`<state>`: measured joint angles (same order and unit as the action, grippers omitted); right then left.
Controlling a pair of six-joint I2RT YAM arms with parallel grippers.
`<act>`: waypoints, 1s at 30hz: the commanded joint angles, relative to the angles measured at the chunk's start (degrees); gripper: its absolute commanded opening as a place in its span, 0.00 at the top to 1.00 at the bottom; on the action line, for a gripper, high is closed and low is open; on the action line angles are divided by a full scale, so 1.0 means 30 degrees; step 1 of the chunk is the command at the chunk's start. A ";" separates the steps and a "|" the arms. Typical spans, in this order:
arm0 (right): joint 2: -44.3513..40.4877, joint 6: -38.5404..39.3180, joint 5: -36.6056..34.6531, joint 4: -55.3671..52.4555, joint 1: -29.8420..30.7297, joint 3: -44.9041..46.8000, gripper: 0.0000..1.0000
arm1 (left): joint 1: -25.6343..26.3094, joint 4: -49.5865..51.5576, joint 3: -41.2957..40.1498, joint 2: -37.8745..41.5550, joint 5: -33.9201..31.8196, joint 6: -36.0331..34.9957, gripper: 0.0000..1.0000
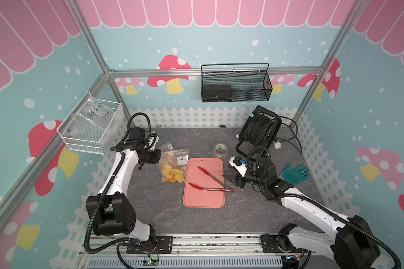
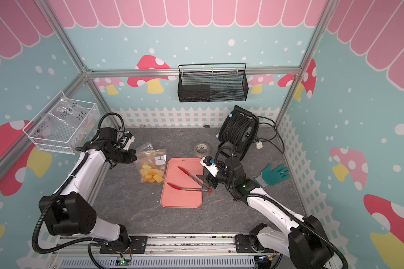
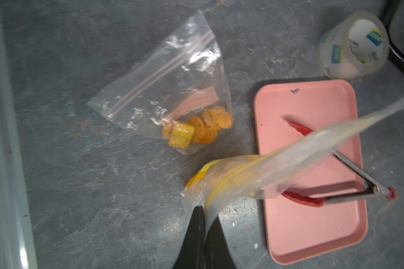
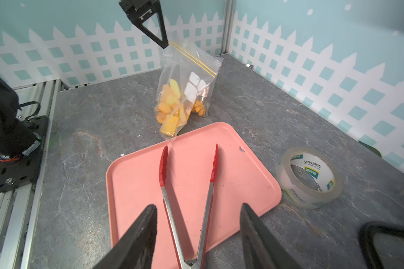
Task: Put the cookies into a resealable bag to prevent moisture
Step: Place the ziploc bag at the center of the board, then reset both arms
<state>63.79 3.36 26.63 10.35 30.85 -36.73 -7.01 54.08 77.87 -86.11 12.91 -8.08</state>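
Right tool (image 4: 198,206) hangs released, jaws astride the tongs (image 4: 163,165) on the tray (image 4: 135,186). Left tool (image 3: 205,209) pinches the resealable bag (image 4: 187,69) by its corner, standing it upright on the bench (image 4: 79,116) so the cookies (image 4: 170,109) settle inside.

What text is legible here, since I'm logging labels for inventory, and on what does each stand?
"deli": printed on the tape roll.
"PeF8-02" and "25l.", roughly: handwritten on the clear bag in the white wire basket.
Label patch on the resealable bag: blank.
Mark on the black box in the black mesh basket: too small to read.
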 commanded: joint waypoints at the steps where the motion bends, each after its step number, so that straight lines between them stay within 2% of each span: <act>1: -0.0651 -0.0402 -0.1728 0.0238 -0.0510 0.0603 0.35 | -0.0029 -0.1415 0.0969 0.0306 -0.1748 0.1274 0.77; 3: -0.0682 -0.0918 -0.2411 0.0250 -0.1035 0.0798 0.30 | -0.0037 -0.1417 0.0748 0.0435 -0.0851 0.0881 0.40; 4: -0.0567 -0.1294 -0.2864 0.0296 -0.1438 0.0874 0.27 | -0.0040 -0.1404 0.0507 0.0597 -0.0850 0.0901 0.09; 5: -0.0365 -0.1729 -0.3295 0.0267 -0.1940 0.0905 0.25 | -0.0064 -0.1550 0.0201 0.0887 -0.1131 0.0977 0.01; 10: 0.0276 -0.4101 -0.5121 0.0944 -0.5006 0.1186 0.13 | -0.0974 -0.3786 -0.3726 0.4158 -0.3109 0.2654 0.01; 11: 0.0353 -0.4491 -0.6049 0.1217 -0.5528 0.1382 0.12 | -0.1367 -0.4435 -0.4841 0.5043 -0.3440 0.3399 0.01; 14: 0.1029 -0.5940 -1.1515 0.2957 -0.6709 0.2519 0.12 | -0.2099 -0.8234 -0.9387 0.7957 -0.2897 0.5413 0.01; 15: 0.1215 -0.5937 -1.3099 0.4208 -0.6945 0.3292 0.11 | -0.2071 -1.0052 -1.1061 0.8715 -0.2576 0.5931 0.01; 16: 0.1387 -0.5184 -1.3485 0.5698 -0.7261 0.4026 0.11 | -0.2090 -1.1999 -1.2869 0.9320 -0.2462 0.6490 0.00; 17: 0.1377 -0.4702 -1.3599 0.6495 -0.7610 0.4308 0.10 | -0.2062 -1.3482 -1.4097 0.9619 -0.2453 0.6932 0.01; 19: 0.1347 -0.3431 -1.4013 1.0313 -0.8238 0.5701 0.10 | -0.1973 -1.6901 -1.6416 0.9727 -0.2571 0.8246 0.01; 21: 0.2115 -0.2987 -1.3655 1.3714 -0.9070 0.6712 0.09 | -0.1431 -1.9420 -1.7407 0.9205 -0.2068 0.8181 0.01; 23: 0.3753 -0.2812 -1.3287 1.3721 -0.9701 0.6138 0.09 | -0.0306 -2.0494 -1.7410 0.8056 -0.3537 0.7176 0.00; 24: 0.4486 -0.2831 -1.3089 1.4112 -0.9903 0.6148 0.09 | -0.0181 -2.1075 -1.7301 0.7278 -0.3554 0.7087 0.01; 26: 0.5452 -0.2574 -1.2284 1.5800 -1.0098 0.6614 0.08 | -0.0140 -2.2701 -1.7294 0.6146 -0.2997 0.7092 0.01; 27: 0.5584 -0.2375 -1.1902 1.5034 -1.0138 0.6183 0.06 | -0.0046 -2.3845 -1.7474 0.5633 -0.2823 0.6877 0.01; 30: 0.6188 -0.1828 -1.1438 1.5862 -1.0302 0.6072 0.04 | 0.0170 -2.7385 -1.8065 0.4105 -0.2028 0.5894 0.01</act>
<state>81.45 -4.54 -9.52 50.94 0.51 -17.56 -6.96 -12.71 24.95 -71.22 4.89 11.27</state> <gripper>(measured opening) 0.956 0.994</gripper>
